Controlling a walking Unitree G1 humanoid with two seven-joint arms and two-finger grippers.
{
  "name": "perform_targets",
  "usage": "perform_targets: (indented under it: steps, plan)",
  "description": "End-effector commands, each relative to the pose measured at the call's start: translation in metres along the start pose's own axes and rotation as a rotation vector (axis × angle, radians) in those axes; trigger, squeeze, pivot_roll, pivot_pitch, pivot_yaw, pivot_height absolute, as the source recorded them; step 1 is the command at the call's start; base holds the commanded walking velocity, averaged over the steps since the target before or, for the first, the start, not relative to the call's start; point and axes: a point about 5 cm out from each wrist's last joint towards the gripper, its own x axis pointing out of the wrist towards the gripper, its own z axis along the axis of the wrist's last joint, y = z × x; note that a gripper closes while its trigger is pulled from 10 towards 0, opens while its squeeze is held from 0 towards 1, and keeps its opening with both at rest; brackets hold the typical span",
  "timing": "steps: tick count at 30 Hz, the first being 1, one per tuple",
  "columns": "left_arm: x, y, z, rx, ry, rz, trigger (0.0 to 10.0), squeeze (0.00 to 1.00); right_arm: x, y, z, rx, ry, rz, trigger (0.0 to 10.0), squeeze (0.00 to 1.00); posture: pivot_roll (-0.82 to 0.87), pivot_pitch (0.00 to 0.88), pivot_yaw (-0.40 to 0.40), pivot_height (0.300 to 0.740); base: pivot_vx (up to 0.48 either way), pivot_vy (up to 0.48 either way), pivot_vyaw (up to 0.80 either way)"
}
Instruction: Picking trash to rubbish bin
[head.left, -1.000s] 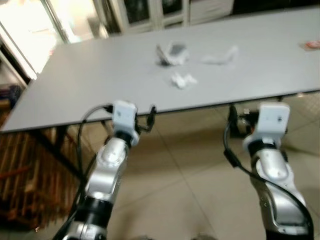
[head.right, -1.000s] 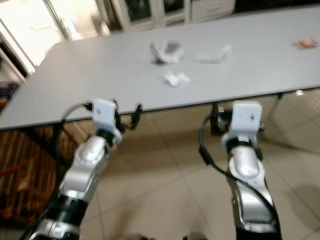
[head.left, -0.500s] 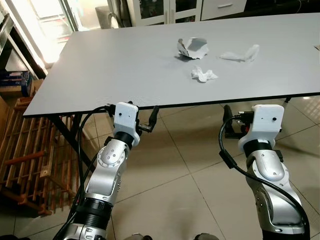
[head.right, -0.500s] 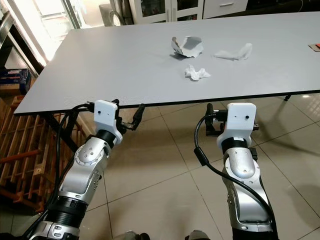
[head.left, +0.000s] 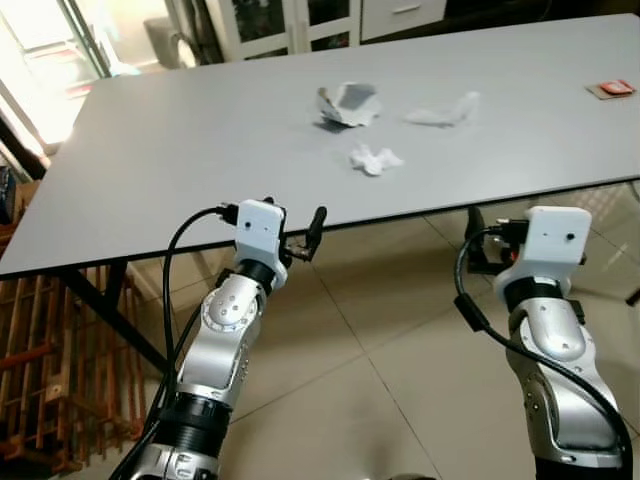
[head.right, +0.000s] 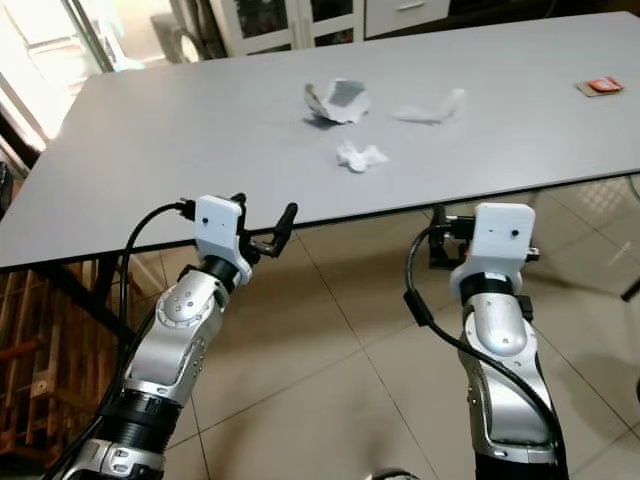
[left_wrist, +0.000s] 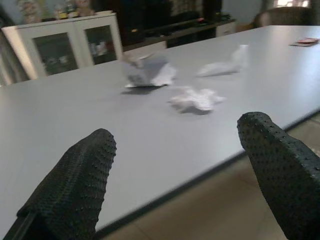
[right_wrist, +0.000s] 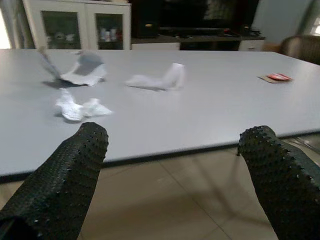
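Nothing is picked up yet. Three pieces of trash lie on the grey desk (head.left: 180, 150): a crumpled wrapper (head.left: 346, 103), a tissue (head.left: 374, 159) near it, and a twisted paper (head.left: 444, 112) beside them. Both the left hand (left_wrist: 175, 175) and the right hand (right_wrist: 170, 175) are wide open and empty, near the desk edge. A red packet (head.left: 611, 88) lies well apart. I judge that all three pieces are still to be binned.

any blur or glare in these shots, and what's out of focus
Left eye view: blown-out daylight at the upper left, table evenly lit, crumpled tissue slightly soft. Left wrist view: the near black fingers are sharp, while the crumpled paper cup and the cabinet behind are blurred. Right wrist view: sharper overall, red packet readable, dark background.
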Motion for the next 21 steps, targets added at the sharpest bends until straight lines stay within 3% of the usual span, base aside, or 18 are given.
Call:
perform_targets:
  steps: [1,21]
  plan:
    - [-0.0027,0.008,0.0011,0.012,-0.004,0.018,10.0,0.0,-0.0017,0.0075,0.0017,0.015,-0.003,0.026,10.0,0.0,-0.15,0.095,0.087,0.74,0.48,0.0,0.0]
    - [-0.0018,0.0069,-0.0012,0.016,0.01,0.018,10.0,0.0,0.0002,0.0057,-0.0014,0.024,0.039,0.008,10.0,0.0,-0.15,0.091,0.087,0.74,0.474,0.0,0.0]
